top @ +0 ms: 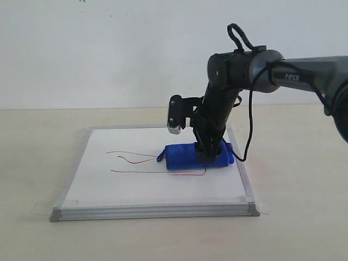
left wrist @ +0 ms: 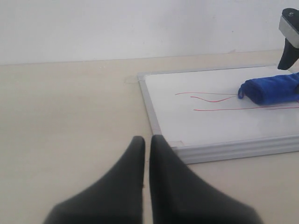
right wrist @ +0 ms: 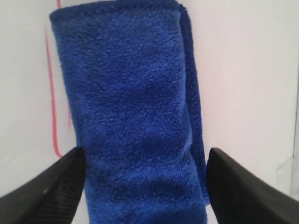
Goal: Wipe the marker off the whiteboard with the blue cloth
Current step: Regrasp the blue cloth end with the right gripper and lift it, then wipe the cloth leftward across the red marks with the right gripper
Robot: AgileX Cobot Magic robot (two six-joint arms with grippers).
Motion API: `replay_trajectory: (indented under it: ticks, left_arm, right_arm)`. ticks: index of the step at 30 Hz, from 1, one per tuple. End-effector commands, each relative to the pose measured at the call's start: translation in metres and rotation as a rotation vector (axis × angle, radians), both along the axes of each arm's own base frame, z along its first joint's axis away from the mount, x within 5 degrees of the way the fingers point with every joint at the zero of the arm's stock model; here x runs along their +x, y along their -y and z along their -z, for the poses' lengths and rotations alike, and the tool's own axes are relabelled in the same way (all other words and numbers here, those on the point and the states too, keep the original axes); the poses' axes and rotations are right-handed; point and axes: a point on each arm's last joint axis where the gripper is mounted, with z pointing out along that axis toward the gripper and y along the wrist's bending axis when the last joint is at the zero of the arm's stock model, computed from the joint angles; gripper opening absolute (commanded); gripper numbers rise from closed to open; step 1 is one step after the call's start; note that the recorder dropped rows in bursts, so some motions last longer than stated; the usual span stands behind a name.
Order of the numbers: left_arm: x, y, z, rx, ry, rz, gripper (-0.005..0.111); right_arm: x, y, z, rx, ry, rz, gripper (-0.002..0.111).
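The whiteboard (top: 109,185) lies flat on the table, silver-framed with taped corners. Thin red marker lines (top: 147,172) run across its middle. The rolled blue cloth (top: 182,156) rests on the board's right part, over the right part of the lines. My right gripper (top: 209,155) is down over the cloth. In the right wrist view the right gripper (right wrist: 145,161) is open, one finger on each side of the blue cloth (right wrist: 131,116), with a red line (right wrist: 50,93) beside it. My left gripper (left wrist: 147,140) is shut and empty, off the whiteboard's (left wrist: 210,126) near left corner.
The beige table (top: 38,141) surrounds the board, and a white wall stands behind. The right arm's black cable (top: 251,119) hangs over the board's right edge. The right wrist camera (left wrist: 290,28) shows above the blue cloth (left wrist: 271,89) in the left wrist view.
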Motion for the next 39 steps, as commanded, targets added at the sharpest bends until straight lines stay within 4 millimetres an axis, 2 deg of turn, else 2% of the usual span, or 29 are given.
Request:
replay_trajectory:
  ticks: [1,3,6,10,11,16,20,23,27,29,35,39]
  left_arm:
    - [0.000,0.000,-0.002,0.003,0.017,-0.002,0.004]
    - [0.000,0.000,-0.002,0.003,0.017,-0.002,0.004]
    - [0.000,0.000,-0.002,0.003,0.017,-0.002,0.004]
    - [0.000,0.000,-0.002,0.003,0.017,-0.002,0.004]
    - [0.000,0.000,-0.002,0.003,0.017,-0.002,0.004]
    - [0.000,0.000,-0.002,0.003,0.017,-0.002,0.004]
    - [0.000,0.000,-0.002,0.003,0.017,-0.002,0.004]
    - [0.000,0.000,-0.002,0.003,0.017,-0.002,0.004]
    - [0.000,0.000,-0.002,0.003,0.017,-0.002,0.004]
    - [0.000,0.000,-0.002,0.003,0.017,-0.002,0.004]
    - [0.000,0.000,-0.002,0.003,0.017,-0.002,0.004]
    - [0.000,0.000,-0.002,0.003,0.017,-0.002,0.004]
  right_arm:
    - [0.004,0.002,0.015,0.006,-0.015,0.029,0.069]
    - [0.005,0.002,0.020,0.011,-0.016,0.046,0.066]
    - [0.005,0.002,0.020,0.019,-0.017,0.064,0.050]
    - [0.006,0.003,0.008,0.030,0.015,0.081,0.007]
    - [0.006,0.003,0.001,0.038,0.028,0.084,0.000]
    - [0.000,0.004,-0.036,0.094,0.057,0.158,0.000]
    - [-0.015,0.000,-0.055,0.203,-0.076,0.277,0.000]
    - [-0.024,-0.010,-0.061,0.282,-0.163,0.353,0.000]
    - [-0.037,-0.038,-0.064,0.321,-0.170,0.374,0.000]
    - [-0.046,-0.061,-0.066,0.362,-0.150,0.374,0.000]
    - [-0.067,-0.128,-0.078,0.652,-0.040,0.505,0.000]
    - [-0.069,-0.145,-0.074,0.798,-0.060,0.678,0.000]
